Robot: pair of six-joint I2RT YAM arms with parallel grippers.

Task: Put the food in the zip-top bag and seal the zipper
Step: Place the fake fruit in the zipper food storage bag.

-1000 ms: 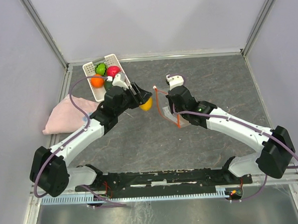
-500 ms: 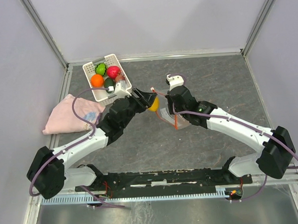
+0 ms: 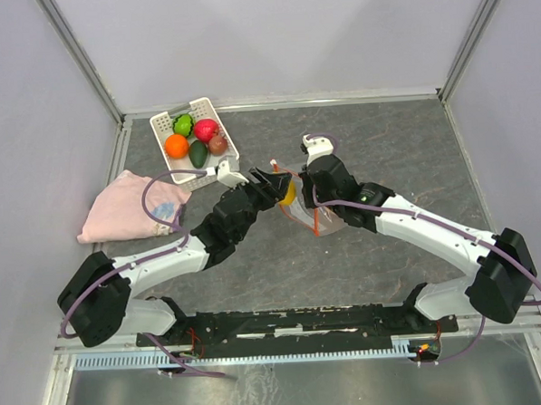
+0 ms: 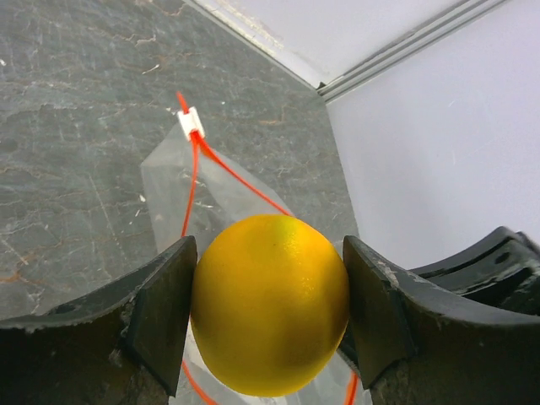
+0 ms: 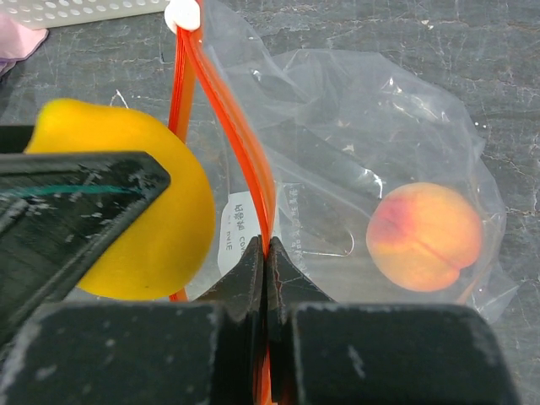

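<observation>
My left gripper (image 4: pixel 270 314) is shut on a yellow fruit (image 4: pixel 270 304), one finger on each side. It holds the fruit just above the open mouth of the clear zip-top bag (image 4: pixel 169 181). From above, the fruit (image 3: pixel 289 191) sits at the bag's (image 3: pixel 304 212) left edge. My right gripper (image 5: pixel 268 253) is shut on the orange-red zipper (image 5: pixel 245 143) strip and lifts one lip of the mouth. A peach fruit (image 5: pixel 424 237) lies inside the bag. The white slider (image 5: pixel 182 14) sits at the strip's far end.
A white perforated basket (image 3: pixel 162 123) at the back left holds orange (image 3: pixel 176 146), bright green (image 3: pixel 184 125), red-pink (image 3: pixel 206 129), dark green (image 3: pixel 198 154) and brownish (image 3: pixel 217 144) fruits. A pink cloth (image 3: pixel 125 205) lies at the left edge. Walls enclose the table.
My left arm has carried the yellow fruit rightward from beside the basket to the bag's mouth. The right gripper and the bag have stayed where they were.
</observation>
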